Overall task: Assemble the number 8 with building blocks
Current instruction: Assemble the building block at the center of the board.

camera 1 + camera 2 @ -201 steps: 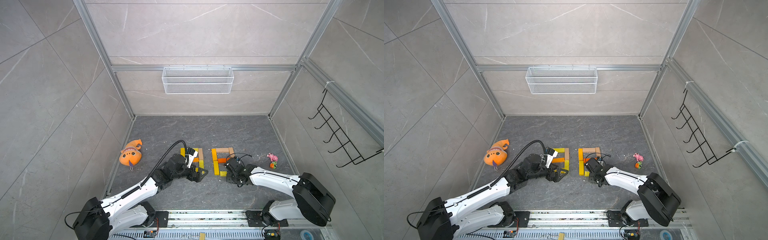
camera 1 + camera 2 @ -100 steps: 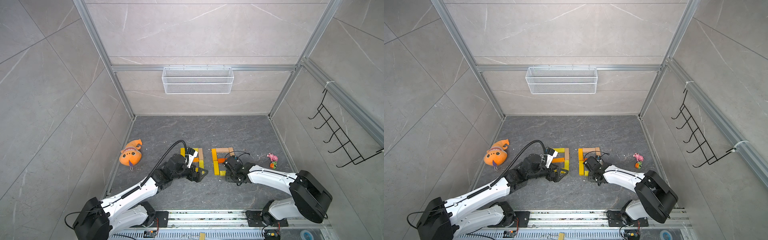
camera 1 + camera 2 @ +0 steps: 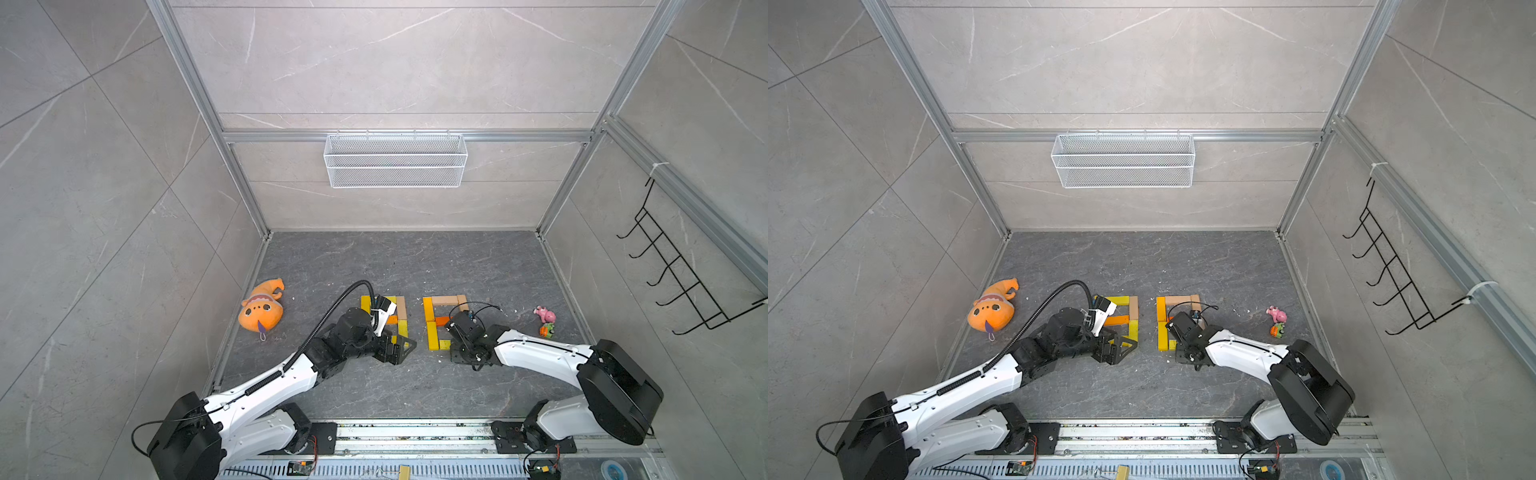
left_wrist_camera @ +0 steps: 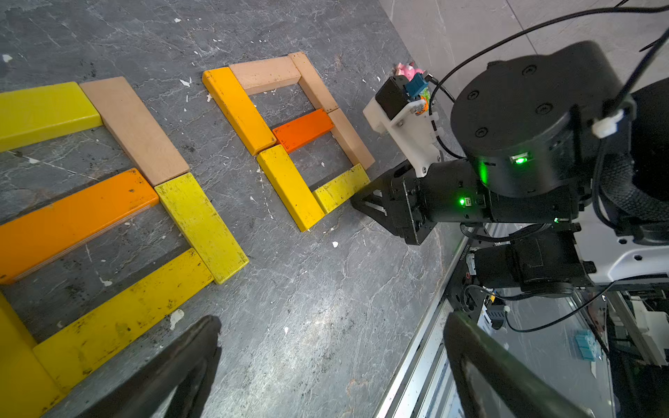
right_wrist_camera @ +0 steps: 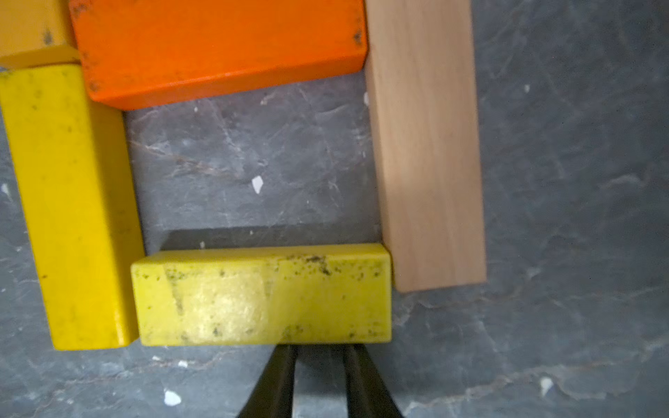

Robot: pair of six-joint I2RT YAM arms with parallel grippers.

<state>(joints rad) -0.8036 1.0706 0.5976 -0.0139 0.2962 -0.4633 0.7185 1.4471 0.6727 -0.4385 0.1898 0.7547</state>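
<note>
In both top views the right arm (image 3: 536, 357) has crept a little left and far, toward the right 8 (image 3: 429, 311) made of blocks, and the left arm (image 3: 266, 386) has not moved

In the left wrist view the left claw (image 4: 333, 320) is wide apart and empty, near the left 8 (image 4: 195, 217); the right claw (image 4: 364, 201) touches the near yellow block (image 4: 340, 186)

In the right wrist view its fingers (image 5: 278, 376) are close together with a thin gap, holding nothing, tips against that block, which sits snug between its neighbours. I think this is a last little push, and this 8 looks closed
</note>
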